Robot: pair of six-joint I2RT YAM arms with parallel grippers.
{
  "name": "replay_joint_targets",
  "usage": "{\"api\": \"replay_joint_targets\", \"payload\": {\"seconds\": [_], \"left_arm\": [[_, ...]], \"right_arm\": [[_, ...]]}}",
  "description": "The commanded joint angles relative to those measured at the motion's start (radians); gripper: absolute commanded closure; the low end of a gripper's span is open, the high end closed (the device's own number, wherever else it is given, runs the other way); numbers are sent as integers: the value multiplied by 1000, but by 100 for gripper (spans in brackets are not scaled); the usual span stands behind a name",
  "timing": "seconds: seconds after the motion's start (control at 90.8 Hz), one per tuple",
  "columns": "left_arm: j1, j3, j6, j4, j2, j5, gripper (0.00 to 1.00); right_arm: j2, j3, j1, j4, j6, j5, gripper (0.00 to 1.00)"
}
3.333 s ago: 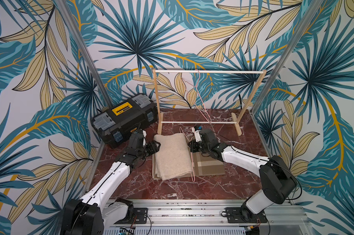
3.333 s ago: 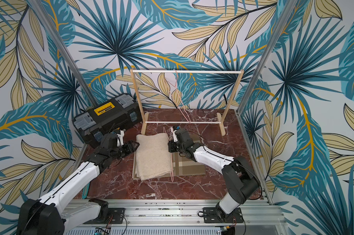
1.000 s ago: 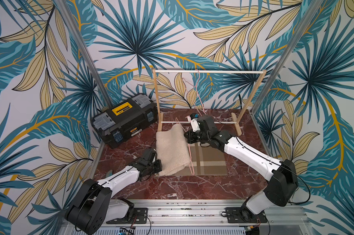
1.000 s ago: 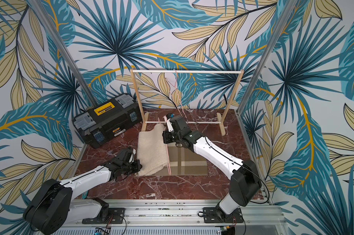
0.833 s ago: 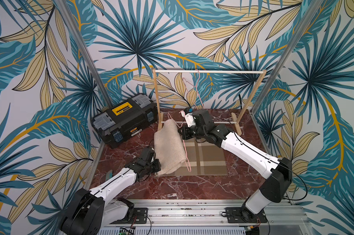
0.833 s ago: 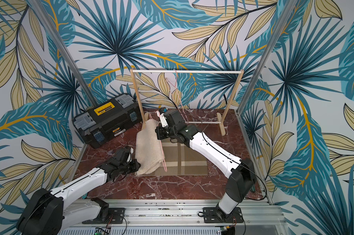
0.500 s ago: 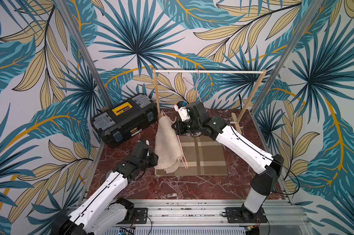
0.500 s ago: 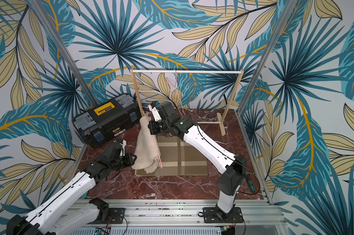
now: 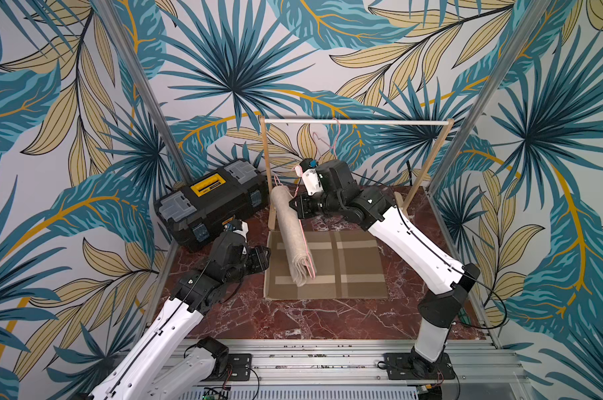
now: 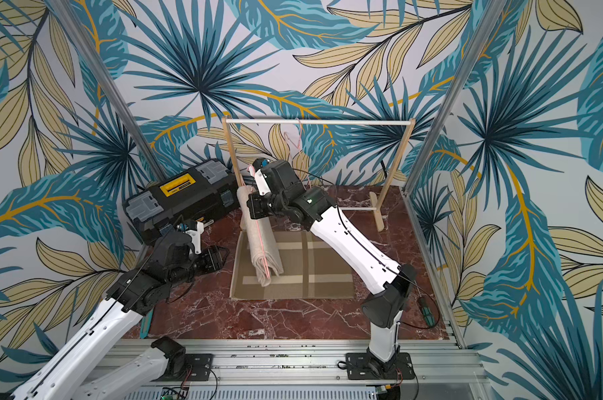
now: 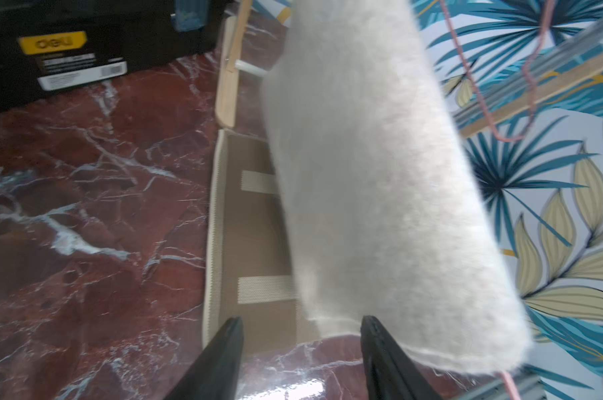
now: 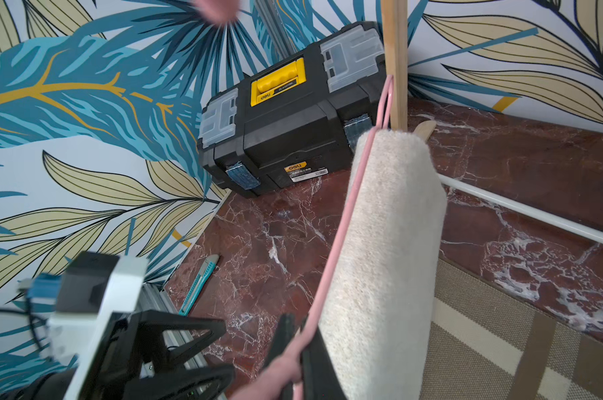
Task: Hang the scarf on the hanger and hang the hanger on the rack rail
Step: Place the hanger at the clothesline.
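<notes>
Scarf lies folded over the bar of the pink hanger, raised off the table and hanging aslant above the checked mat. At the left, we see the left tool with its jaws apart and nothing between them, just beside the scarf's lower end. Further right, the right tool is clamped on the hanger's wire near the top and carries the whole load. We judge the draping done, since both halves hang down from the bar. What seems left is hooking the hanger onto the wooden rack behind, if the task wants that.
</notes>
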Motion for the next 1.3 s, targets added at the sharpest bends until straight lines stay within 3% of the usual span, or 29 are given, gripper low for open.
{"api": "replay_joint_targets", "payload": {"seconds": [0.0,0.22,0.485,0.584,0.705,0.936,1.09,1.223,1.289], "left_arm": [[-76,95,-45,64,36,-36,39],[-206,170,-81,130,111,-89,29],[-225,151,-86,203,176,-105,26],[-227,170,-72,213,201,-150,15],[-228,186,-56,236,231,-162,16],[-228,202,-52,258,296,-154,34],[-237,227,-33,225,307,-172,75],[-238,250,-16,188,305,-193,100],[-239,266,-6,169,308,-198,100]], "right_arm": [[18,39,5,14,15,55,100],[57,94,7,11,25,117,100],[57,115,7,21,34,124,100],[56,115,12,21,34,124,100],[57,115,16,18,30,130,100],[59,108,18,17,25,141,100],[49,86,17,22,24,162,100],[50,75,18,28,20,170,100],[52,72,17,29,21,168,100]]}}
